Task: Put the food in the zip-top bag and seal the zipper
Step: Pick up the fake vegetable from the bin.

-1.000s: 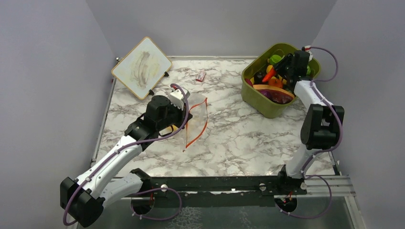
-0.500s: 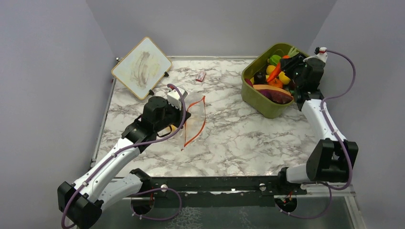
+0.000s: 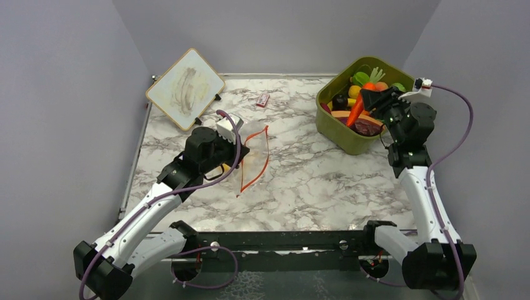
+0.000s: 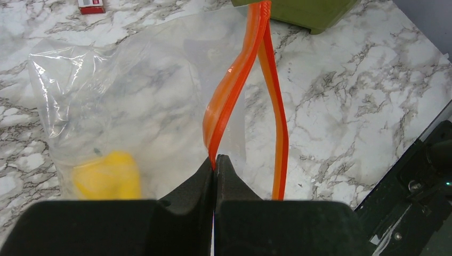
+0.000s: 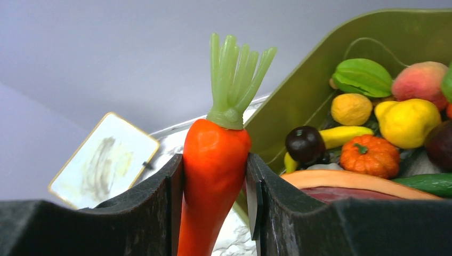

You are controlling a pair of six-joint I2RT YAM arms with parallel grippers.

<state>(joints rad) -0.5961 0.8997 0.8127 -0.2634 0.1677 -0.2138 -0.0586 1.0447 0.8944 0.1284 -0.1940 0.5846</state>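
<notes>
The olive-green tub (image 3: 340,134) of food (image 5: 405,122) sits at the far right of the table (image 3: 312,181), the clear zip-top bag (image 4: 133,90) mid-left with one yellow piece (image 4: 106,173) inside. The right gripper (image 5: 216,165) pinches a carrot (image 5: 216,141) over the tub; the left gripper (image 4: 215,160) clamps the zipper (image 4: 234,80).

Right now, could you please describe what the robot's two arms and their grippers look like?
Both the left arm and the right arm have white link shells and chunky black joint housings, with a loose purple cable running along each. A small white block sits near each wrist. The left gripper and right gripper have matte black, wedge-shaped fingers.
</notes>
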